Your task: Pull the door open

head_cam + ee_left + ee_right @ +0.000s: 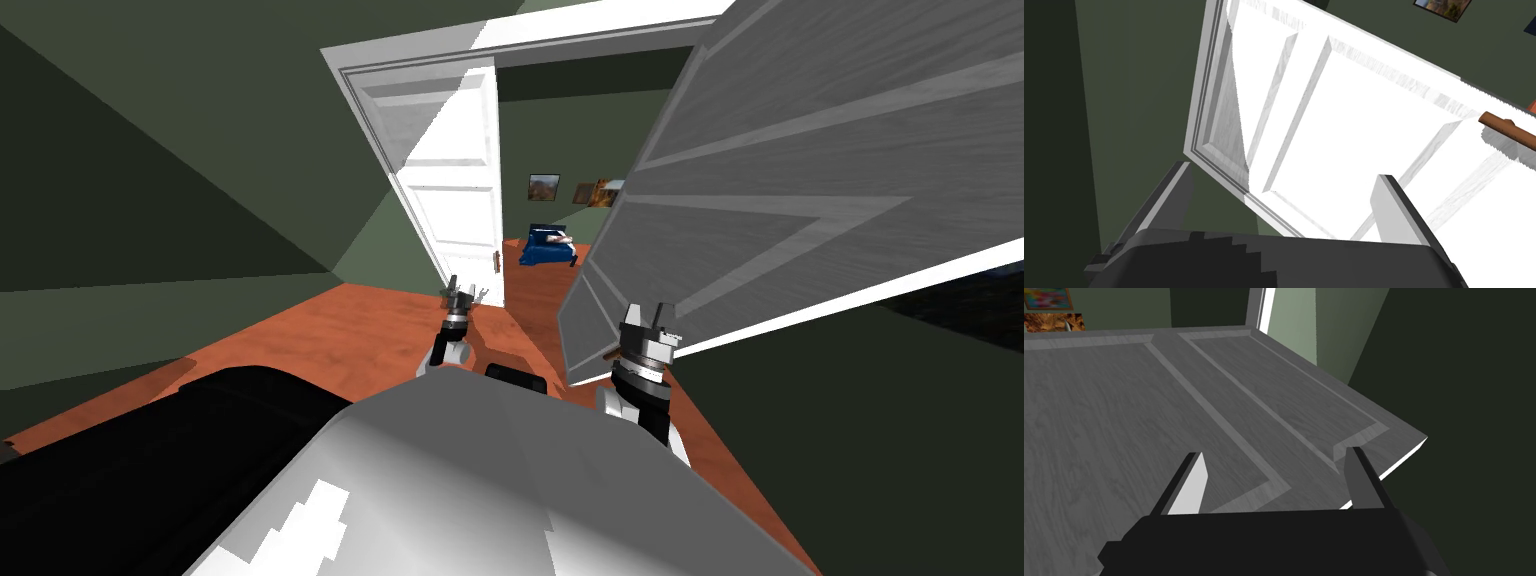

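Green walls and an orange-brown floor [330, 320] framed a white doorway [600, 25] with two door leaves. Left end effector [466, 296] [1282, 172] was held low, fingers spread apart and pinching nothing. Directly ahead of it stood the white door [455, 180] [1349, 125], panelled face toward the fingers and apart from them. A brown handle [497, 262] [1506, 127] stuck out at that leaf's free edge, off beyond the end effector's one finger and clear of it. Right end effector [648, 312] [1274, 453] was also spread, holding nothing. Its fingers pointed along the grey door [780, 170] [1124, 413], which stood swung well out of the doorway toward the robot. This leaf's panelled face ran away from the fingertips, and its corner and pale edge lay just beside the outer finger. Contact between fingers and leaf could not be told. Between the two leaves, past both end effectors, the gap showed a farther green-walled room with a blue object [547, 247] on the floor and framed pictures [544, 186] on its wall.
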`<state>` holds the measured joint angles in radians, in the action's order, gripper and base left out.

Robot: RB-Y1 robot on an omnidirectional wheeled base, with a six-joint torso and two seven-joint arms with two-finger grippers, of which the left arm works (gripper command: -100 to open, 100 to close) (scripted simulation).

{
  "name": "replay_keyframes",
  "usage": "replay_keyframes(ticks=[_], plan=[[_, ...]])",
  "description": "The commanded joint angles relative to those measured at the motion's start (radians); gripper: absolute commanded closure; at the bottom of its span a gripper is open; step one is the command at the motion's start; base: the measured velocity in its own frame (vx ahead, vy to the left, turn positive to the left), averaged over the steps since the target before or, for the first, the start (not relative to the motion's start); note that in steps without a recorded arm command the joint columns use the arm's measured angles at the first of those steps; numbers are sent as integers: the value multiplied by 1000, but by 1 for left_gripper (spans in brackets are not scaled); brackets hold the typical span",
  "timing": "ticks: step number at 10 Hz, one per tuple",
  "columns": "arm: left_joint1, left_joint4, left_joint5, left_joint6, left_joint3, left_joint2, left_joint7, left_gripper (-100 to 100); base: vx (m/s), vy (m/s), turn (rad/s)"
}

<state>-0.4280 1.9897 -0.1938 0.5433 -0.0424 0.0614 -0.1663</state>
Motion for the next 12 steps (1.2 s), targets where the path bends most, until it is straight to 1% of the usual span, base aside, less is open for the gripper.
replay_keyframes(ticks=[1, 6, 12], plan=[[10, -33, -19, 10, -4, 4, -31, -100, 87, 52, -83], [54, -157, -87, 44, -8, 20, -133, -100, 88, 52, -103], [112, -317, -175, 88, -13, 37, -265, -100, 90, 60, -108]])
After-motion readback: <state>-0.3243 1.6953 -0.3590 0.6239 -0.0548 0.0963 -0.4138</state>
